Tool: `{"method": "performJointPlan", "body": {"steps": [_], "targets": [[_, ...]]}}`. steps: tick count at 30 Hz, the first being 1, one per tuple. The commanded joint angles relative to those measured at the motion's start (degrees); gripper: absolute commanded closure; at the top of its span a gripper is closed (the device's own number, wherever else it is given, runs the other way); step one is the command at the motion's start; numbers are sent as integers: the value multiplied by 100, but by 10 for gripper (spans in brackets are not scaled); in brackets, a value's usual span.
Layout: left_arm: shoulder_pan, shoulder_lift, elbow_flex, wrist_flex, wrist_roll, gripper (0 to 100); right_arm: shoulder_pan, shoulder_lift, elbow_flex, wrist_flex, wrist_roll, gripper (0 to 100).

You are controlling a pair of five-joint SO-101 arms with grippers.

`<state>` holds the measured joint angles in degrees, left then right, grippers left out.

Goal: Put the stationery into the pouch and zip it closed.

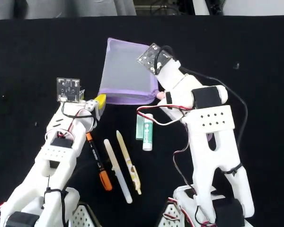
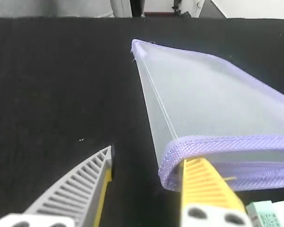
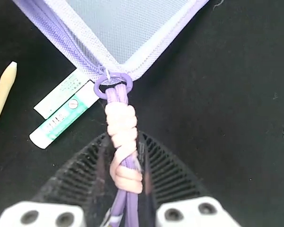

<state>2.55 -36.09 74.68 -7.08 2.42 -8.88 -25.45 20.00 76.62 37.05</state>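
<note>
- Nearest, on the black worktop [image 1: 33, 71]: orange marker [image 1: 98, 163], white pen [image 1: 117, 170] and cream pen [image 1: 128, 163], side by side.
- Beyond: green-and-white tube [image 1: 147, 132], perhaps a glue stick, against a pale green box [image 1: 139, 126], just short of the pouch [image 1: 125, 78].
- Left gripper [image 2: 151, 155]: wide open, holding nothing, yellow finger [image 2: 203, 189] touching the pouch's near corner.
- Right gripper [image 3: 125, 142]: clamped on the braided zip pull [image 3: 120, 123].
- Farthest: the purple mesh pouch itself, lifted by its zip pull.

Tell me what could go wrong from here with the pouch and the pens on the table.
1. The right gripper is shut on the zipper cord, while the left gripper is open at the pouch corner, not clamping it. A pull may drag the whole pouch instead of moving the zipper.
2. The orange marker and white pen lie between the arms; a low swing could knock them away.
</note>
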Motion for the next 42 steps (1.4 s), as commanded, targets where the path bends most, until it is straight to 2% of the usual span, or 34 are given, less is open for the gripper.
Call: {"method": "performJointPlan", "body": {"steps": [1, 11, 15, 17, 23, 27, 30, 37, 39, 42], "targets": [[145, -62, -22, -422, 35, 769, 88, -198, -312, 35, 0, 987], [145, 1732, -1253, -457, 35, 770, 88, -198, -312, 35, 0, 987], [171, 1846, -1516, -501, 62, 770, 88, -198, -312, 26, 0, 987], [180, 1908, -1578, -774, 70, 772, 88, -198, -312, 26, 0, 987], [189, 2435, -1754, -1407, 35, 848, 88, -198, -312, 18, 0, 987], [180, 3033, -2070, -1442, 26, 891, 88, -198, -312, -9, 0, 986], [180, 3226, -2202, -1415, 26, 973, 88, -198, -312, -9, -53, 983], [171, 2989, -2070, -1398, 35, 971, 79, -198, -312, -18, -53, 979], [171, 2796, -1947, -1398, 44, 971, 79, -198, -312, -18, -53, 936], [110, 2426, -1771, -1363, 44, 971, 79, -198, -303, -9, -53, 820]]}}
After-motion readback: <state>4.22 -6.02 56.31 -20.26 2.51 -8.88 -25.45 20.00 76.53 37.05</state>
